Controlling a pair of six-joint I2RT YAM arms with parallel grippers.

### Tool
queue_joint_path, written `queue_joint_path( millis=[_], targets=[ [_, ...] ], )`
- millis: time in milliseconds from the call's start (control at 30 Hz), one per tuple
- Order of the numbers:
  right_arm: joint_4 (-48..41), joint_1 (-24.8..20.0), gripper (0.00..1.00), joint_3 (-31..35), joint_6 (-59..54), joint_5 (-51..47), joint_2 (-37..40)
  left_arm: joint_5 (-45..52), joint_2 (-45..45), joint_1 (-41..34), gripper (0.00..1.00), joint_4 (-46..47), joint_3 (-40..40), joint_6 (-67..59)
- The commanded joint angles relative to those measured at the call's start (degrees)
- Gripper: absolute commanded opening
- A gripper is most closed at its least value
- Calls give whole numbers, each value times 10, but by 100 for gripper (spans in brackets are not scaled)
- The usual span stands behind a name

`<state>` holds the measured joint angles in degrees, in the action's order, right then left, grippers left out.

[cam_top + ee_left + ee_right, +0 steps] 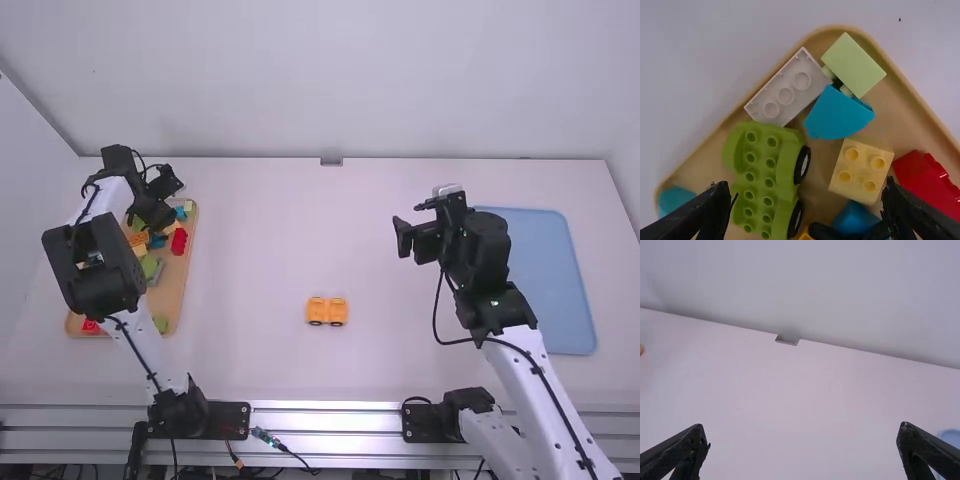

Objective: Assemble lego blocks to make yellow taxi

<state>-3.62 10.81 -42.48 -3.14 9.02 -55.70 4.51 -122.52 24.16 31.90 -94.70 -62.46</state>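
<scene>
Left jaws spread, holding nothing, over the parts tray. Right jaws also apart, empty. Yellow wheeled car base sits on the table, between my arms. Looks like part-picking: likely pale-yellow four-stud brick next; needs square alignment, clear of red brick.

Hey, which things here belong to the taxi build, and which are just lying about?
Likely for the taxi:
orange-yellow piece, set out alone
pale yellow four-stud block
wooden tray supplying blocks

Probably just lying about:
green wheeled base
red block
blue tray
</scene>
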Motion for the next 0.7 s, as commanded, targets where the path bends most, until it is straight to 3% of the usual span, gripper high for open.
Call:
queue_joint_path(
  millis=[0,367,667],
  targets=[
    [2,6,99,-22,-1,0,-1,14,-9,2,77,0,16,-15],
    [0,2,99,-22,-1,2,-1,21,-9,3,64,-14,55,-30],
    [0,1,99,-22,-1,2,-1,24,-9,3,60,-23,67,-35]
  ],
)
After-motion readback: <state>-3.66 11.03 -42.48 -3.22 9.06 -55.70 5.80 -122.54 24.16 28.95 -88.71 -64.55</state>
